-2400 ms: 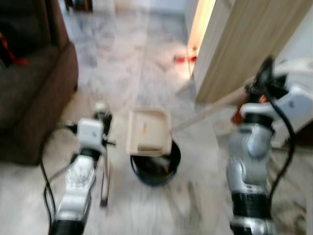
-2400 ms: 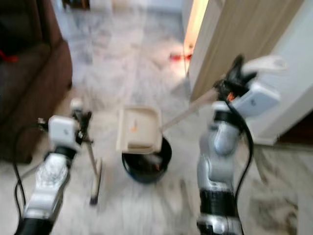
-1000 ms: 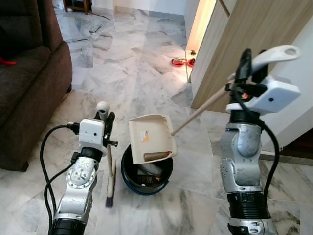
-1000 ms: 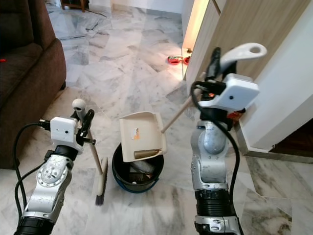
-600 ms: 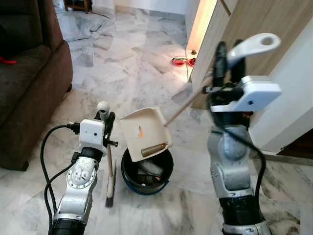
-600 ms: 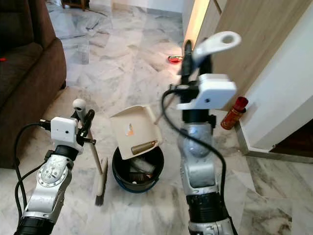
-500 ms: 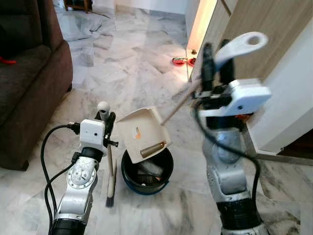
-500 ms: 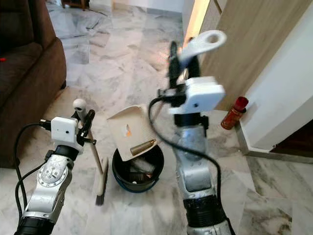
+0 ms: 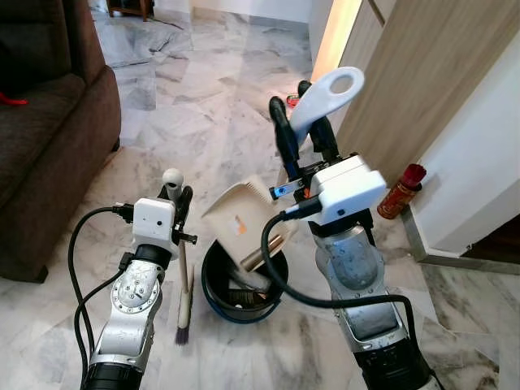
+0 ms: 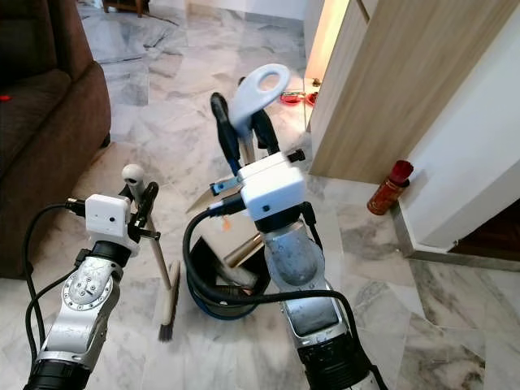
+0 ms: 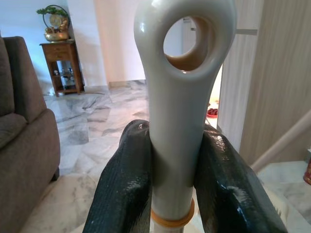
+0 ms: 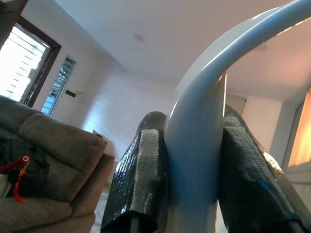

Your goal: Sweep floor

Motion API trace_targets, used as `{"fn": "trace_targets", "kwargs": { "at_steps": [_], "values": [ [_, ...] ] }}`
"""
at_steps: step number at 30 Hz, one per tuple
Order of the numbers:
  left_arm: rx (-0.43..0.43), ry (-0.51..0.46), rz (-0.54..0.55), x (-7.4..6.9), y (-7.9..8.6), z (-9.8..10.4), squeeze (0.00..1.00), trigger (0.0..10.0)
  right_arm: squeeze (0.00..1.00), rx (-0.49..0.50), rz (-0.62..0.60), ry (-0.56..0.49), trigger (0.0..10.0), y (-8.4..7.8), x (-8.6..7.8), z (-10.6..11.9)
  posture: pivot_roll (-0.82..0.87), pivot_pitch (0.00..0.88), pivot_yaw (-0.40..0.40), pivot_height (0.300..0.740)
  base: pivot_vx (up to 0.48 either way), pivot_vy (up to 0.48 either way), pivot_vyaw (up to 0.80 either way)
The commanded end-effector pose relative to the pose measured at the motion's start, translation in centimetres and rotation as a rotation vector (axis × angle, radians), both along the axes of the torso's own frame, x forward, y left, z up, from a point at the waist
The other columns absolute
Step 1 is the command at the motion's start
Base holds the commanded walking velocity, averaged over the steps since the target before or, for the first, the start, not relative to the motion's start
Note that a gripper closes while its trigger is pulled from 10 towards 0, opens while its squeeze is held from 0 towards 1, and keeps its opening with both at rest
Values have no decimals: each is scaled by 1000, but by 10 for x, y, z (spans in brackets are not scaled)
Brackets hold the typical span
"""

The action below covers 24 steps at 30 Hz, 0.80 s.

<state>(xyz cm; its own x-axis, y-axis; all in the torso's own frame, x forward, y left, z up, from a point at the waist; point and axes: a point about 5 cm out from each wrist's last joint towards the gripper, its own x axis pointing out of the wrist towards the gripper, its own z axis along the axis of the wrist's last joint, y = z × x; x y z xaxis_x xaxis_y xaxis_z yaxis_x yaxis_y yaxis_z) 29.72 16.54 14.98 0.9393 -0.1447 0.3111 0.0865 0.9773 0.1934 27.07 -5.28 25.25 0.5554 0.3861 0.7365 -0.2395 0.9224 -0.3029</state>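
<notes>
1. I am tipping the cream plastic long-handled dustpan (image 9: 240, 218) over the round black plastic bin (image 9: 243, 286) on the floor, my right claw (image 9: 302, 123) clenched around the dustpan's pale looped handle grip (image 9: 325, 96).
2. I am holding the short wooden-handled broom (image 9: 182, 268) upright just beside the bin, my left claw (image 9: 175, 197) grasping its shaft under the cream knob; the bristles are touching the floor.
3. A brown tube-shaped scrap (image 9: 262, 250) is sliding at the pan's lower lip, above the bin's mouth, where other rubbish is already lying.
4. To empty well, I judge I should be keeping the lip inside the rim and steepening the tilt slowly, so nothing spills past the edge.
5. I am working on a glossy grey-veined marble floor (image 9: 211, 97), slick-looking, so dropped scraps could skid away.
6. A dark brown sofa (image 9: 49, 138) is standing to my left, a wood-panelled wall (image 9: 422, 89) to my right, and a red spray can (image 9: 404, 192) is waiting at its foot.
</notes>
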Motion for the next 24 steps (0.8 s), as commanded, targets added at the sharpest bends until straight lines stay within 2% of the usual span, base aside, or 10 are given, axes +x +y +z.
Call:
{"fn": "trace_targets", "kwargs": {
  "at_steps": [1, 7, 18, 23, 24],
  "values": [
    [-3, -60, -23, -1, -4, 11, 0, 10000, 0, 22, 23, -124, 10000, 1, -13, 19, 219, 124, -124, 740, 0, 0, 0],
    [-4, -61, -25, -2, -5, 11, 0, 10000, 0, -37, 11, -168, 10000, 5, -17, 19, 218, 126, -125, 740, 0, 0, 0],
    [-4, -59, -26, -1, -5, 11, 0, 10000, 0, -61, -12, -181, 10000, 5, -17, 17, 218, 125, -126, 740, 0, 0, 0],
    [-5, -58, -29, -1, -6, 11, 0, 10000, 0, -67, -101, -178, 10000, -6, -8, 16, 220, 125, -126, 740, 0, 0, 0],
    [-5, -58, -30, -1, -6, 11, 0, 10000, 0, -77, -154, -180, 10000, -14, -3, 17, 218, 125, -125, 740, 0, 0, 0]
  ]
}}
